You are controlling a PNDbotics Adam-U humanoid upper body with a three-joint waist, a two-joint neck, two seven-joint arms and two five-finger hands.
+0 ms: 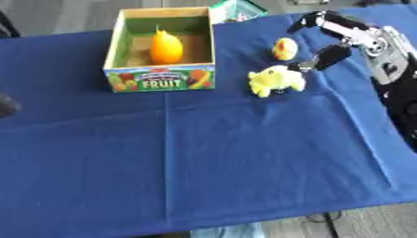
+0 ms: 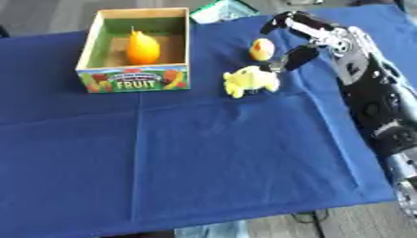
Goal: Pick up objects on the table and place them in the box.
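Over on the far left edge there's just a dark rounded shape (image 1: 6,104) poking in above the blue cloth, and I can't tell what it is. Moving in, the box (image 1: 159,79) sits toward the back left of the surface (image 1: 204,162), an open cardboard tray with green inner walls and "FRUIT" printed across its front panel. Inside it, an orange-yellow pear-shaped fruit (image 1: 165,48) stands upright, stem end up, near the middle of the box floor. Just behind the box's right rear corner, a green-edged packet (image 1: 237,10) peeks in at the top. Now to the right of the box, out on the bare blue cloth, lies a pale yellow soft toy (image 1: 276,80), lumpy, resting near the box's front right corner but clear of it. Just behind it and a touch to the right sits a small round yellow thing (image 1: 284,48) with a reddish patch, apart from the toy. And here's the right hand (image 2: 313,33), coming in from the upper right on its black and silver arm, spread wide: one finger stretches out up high above the small round thing, while the lower one (image 2: 295,58) angles down with its tip right at the toy's upper right edge, touching or just beside it. It grips nothing.
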